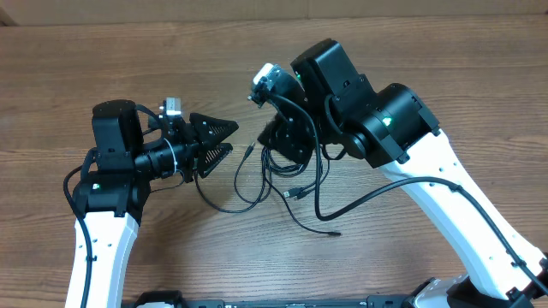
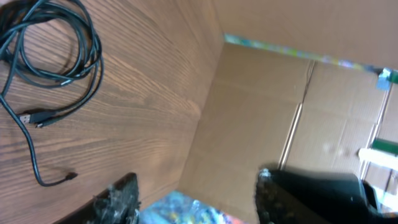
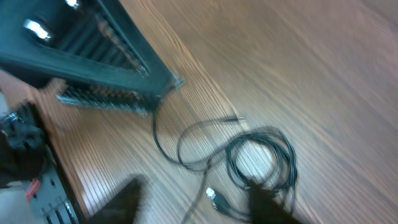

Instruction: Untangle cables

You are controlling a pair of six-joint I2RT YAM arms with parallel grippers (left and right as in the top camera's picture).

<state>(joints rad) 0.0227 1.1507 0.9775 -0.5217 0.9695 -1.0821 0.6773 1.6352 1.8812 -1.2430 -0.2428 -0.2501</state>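
Observation:
The cables (image 1: 282,175) are thin black cords lying on the wooden table in a small coil with loose strands and plug ends trailing toward the front. They show at the top left of the left wrist view (image 2: 50,50) and in the middle of the right wrist view (image 3: 249,155). My left gripper (image 1: 224,141) is open and empty, held well above the table just left of the cables, its fingers apart in its own view (image 2: 196,196). My right gripper (image 1: 282,141) is open above the coil; its fingers are well clear of the cables (image 3: 199,202).
A cardboard wall (image 2: 280,124) stands beyond the table's edge. The thick black wire (image 1: 377,197) fixed to the right arm hangs low beside the coil. The left gripper's fingers (image 3: 112,68) fill the upper left of the right wrist view.

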